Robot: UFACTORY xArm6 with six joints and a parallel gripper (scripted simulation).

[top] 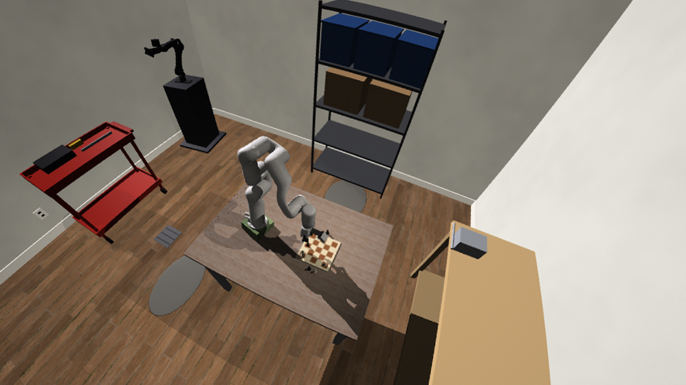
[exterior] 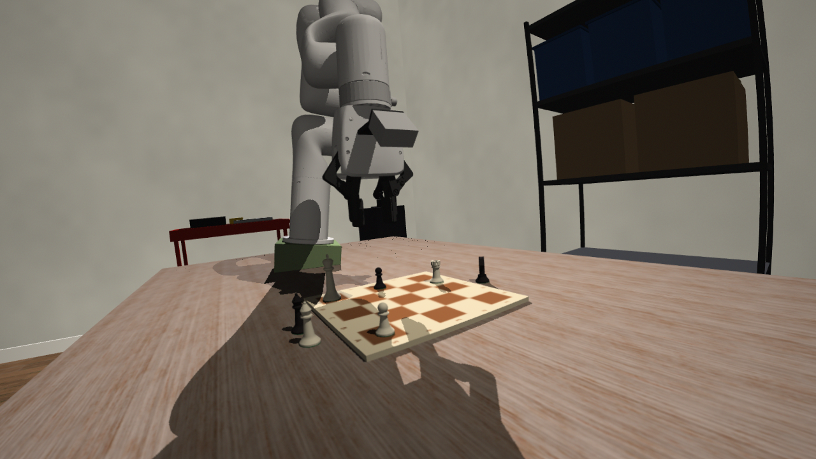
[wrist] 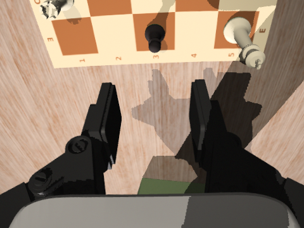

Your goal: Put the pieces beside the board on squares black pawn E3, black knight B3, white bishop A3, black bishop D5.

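The black pawn (exterior: 378,278) (wrist: 154,35) stands upright on E3, its base inside the square. My gripper (exterior: 373,221) (wrist: 154,99) is open and empty, raised above the table beside the E edge of the board (exterior: 515,299) (wrist: 98,61). The black knight (exterior: 482,270) stands off the board at the right in the exterior view. The white bishop (exterior: 308,326) and black bishop (exterior: 297,315) stand close together off the board's left side. The white king (exterior: 329,280) (wrist: 242,35) is on E5, the white rook (exterior: 436,271) (wrist: 54,9) on D1, the white pawn (exterior: 384,320) on A5.
The arm's green base block (exterior: 308,257) (wrist: 164,187) is behind the board. The table (top: 263,277) bears the arm's long shadow across part of the board. A red cart (top: 113,202) and a black shelf rack (top: 357,143) stand away from the table.
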